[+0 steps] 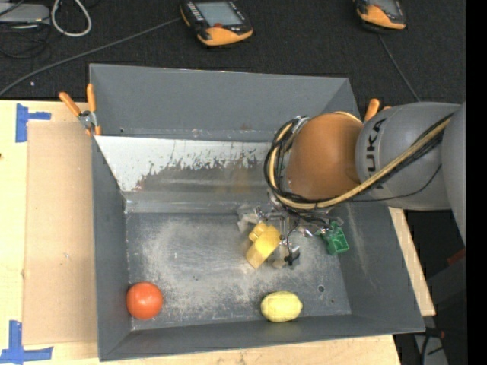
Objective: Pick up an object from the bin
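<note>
Near wall: I am seeing a yellow lemon-shaped thing (281, 306) lying at 5 o'clock on the bin (190, 105) floor. An orange-red ball (144, 299) is sitting at 8 o'clock, well apart from it.
Middle: A yellow blocky piece (263, 246) is lying tilted just off the floor's centre, toward 2 o'clock.
Gripper: The gripper (288, 251) is hanging just beside that piece, at its 3 o'clock. I cannot tell whether it is spread, pressed together or pinching anything.
Right side: A small green piece (335, 239) is lying at the gripper's 2 o'clock, near the wall.
Farther: The orange wrist cover (323, 158) is looming toward 1 o'clock.
</note>
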You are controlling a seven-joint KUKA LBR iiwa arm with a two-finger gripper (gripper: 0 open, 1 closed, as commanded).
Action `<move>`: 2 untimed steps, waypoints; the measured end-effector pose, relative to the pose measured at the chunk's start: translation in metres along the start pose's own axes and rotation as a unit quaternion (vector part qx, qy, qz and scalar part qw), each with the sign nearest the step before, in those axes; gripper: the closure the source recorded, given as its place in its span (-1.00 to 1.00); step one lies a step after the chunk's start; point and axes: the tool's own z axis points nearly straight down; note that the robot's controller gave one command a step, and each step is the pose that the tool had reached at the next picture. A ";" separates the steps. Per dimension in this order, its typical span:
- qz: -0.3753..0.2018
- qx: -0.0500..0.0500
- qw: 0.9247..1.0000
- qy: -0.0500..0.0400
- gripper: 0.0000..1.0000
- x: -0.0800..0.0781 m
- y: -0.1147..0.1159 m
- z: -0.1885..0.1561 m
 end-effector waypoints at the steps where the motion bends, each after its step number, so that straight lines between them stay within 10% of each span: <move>1: -0.125 0.000 0.992 -0.001 1.00 -0.008 0.014 -0.002; 2: -0.125 0.000 0.992 -0.001 1.00 -0.008 0.014 -0.002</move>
